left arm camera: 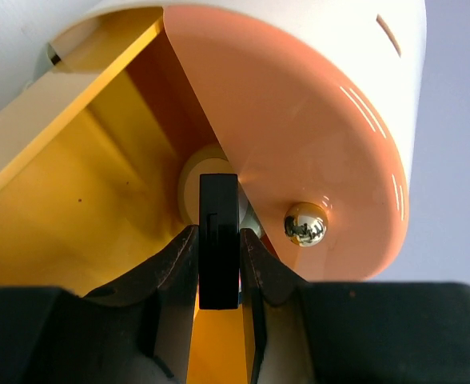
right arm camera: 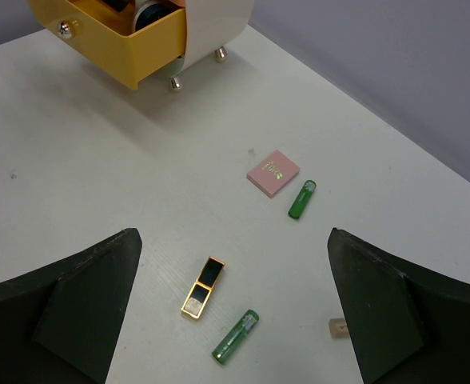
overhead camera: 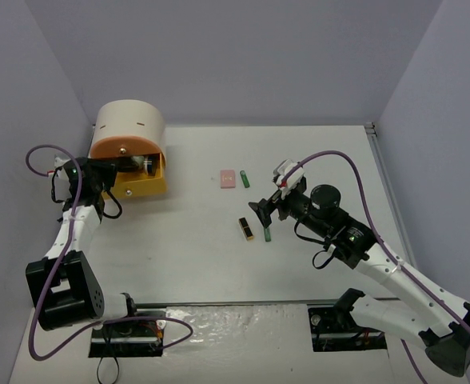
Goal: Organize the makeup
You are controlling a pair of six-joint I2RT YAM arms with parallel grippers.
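So, top view: the left gripper [overhead camera: 113,172] sits at the pulled-out yellow drawer [overhead camera: 143,187] of the cream drum-shaped box [overhead camera: 129,124], far left. The right gripper [overhead camera: 263,211] hangs over mid-table, just beside the gold-and-black tube [overhead camera: 246,228] and the near green tube [overhead camera: 268,234]. The pink square compact [overhead camera: 228,178] and far green tube [overhead camera: 244,179] lie a bit further off. The right arm is clearly nearer to all four loose pieces, the left arm well apart from them. Left wrist view: fingers clamped on a black flat square compact [left arm camera: 218,240], held edge-on and upright over the drawer's yellow inside, beside the peach box front [left arm camera: 299,120] with its gold knob [left arm camera: 306,224]; probably about to go in. Right wrist view: jaws spread wide, nothing between them. The gold-and-black tube lies ahead between the fingers, slightly left of centre, its long axis diagonal to the closing line. The near green tube lies roughly parallel to it, just right and closer in. Judgement: the wrist needs a twist so the fingers close across the tube's narrow sides.
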